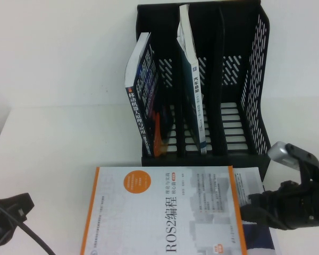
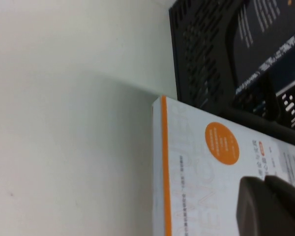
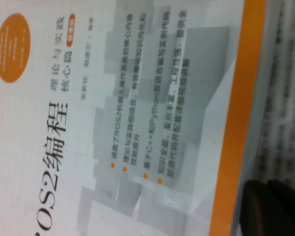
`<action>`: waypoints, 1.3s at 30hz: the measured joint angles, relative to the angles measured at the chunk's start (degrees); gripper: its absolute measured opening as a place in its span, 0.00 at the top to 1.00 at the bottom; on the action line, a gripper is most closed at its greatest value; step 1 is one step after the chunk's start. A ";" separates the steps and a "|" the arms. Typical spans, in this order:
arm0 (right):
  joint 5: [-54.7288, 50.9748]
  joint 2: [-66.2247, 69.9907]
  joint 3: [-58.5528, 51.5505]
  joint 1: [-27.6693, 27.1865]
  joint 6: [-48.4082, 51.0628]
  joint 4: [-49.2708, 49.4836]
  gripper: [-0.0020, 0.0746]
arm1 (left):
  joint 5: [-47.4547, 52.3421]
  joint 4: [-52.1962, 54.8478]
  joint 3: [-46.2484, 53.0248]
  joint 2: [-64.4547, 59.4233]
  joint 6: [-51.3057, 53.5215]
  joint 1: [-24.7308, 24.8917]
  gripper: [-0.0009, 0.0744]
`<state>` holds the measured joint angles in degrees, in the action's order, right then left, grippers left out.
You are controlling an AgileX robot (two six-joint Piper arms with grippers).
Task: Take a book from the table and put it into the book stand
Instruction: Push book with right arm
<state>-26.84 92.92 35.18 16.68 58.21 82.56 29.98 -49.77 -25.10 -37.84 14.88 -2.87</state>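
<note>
A white book with an orange border [image 1: 165, 212] lies flat on the table in front of the black three-slot book stand [image 1: 261, 64]. My right gripper [image 1: 251, 210] is low at the book's right edge. In the right wrist view its shut fingers [image 3: 270, 209] sit just outside the orange border of the book [image 3: 137, 123], with nothing between them. My left gripper [image 1: 18, 207] is at the near left, apart from the book. In the left wrist view it [image 2: 270, 206] is shut and empty, with the book [image 2: 201, 187] and the stand [image 2: 206, 54] beyond it.
A dark blue book [image 1: 143, 90] leans in the stand's left slot, with something orange [image 1: 158, 135] at its foot. A white and blue book [image 1: 194, 95] stands in the middle slot. The right slot [image 1: 236, 106] holds nothing. White table spreads to the left.
</note>
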 joint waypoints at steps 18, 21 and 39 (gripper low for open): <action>0.13 1.80 0.12 3.17 8.93 11.46 0.98 | -0.86 -5.53 0.00 -13.66 4.58 0.00 0.63; 0.13 1.89 0.12 3.17 9.61 11.98 0.98 | 1.39 -10.51 0.00 -17.79 9.28 0.00 0.47; 0.96 2.26 1.51 3.30 12.22 14.07 0.98 | 17.93 -18.02 -8.88 -32.27 21.18 -6.28 0.28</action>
<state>-25.89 95.19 36.68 19.98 70.43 96.63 47.91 -67.79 -33.98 -70.11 36.05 -9.14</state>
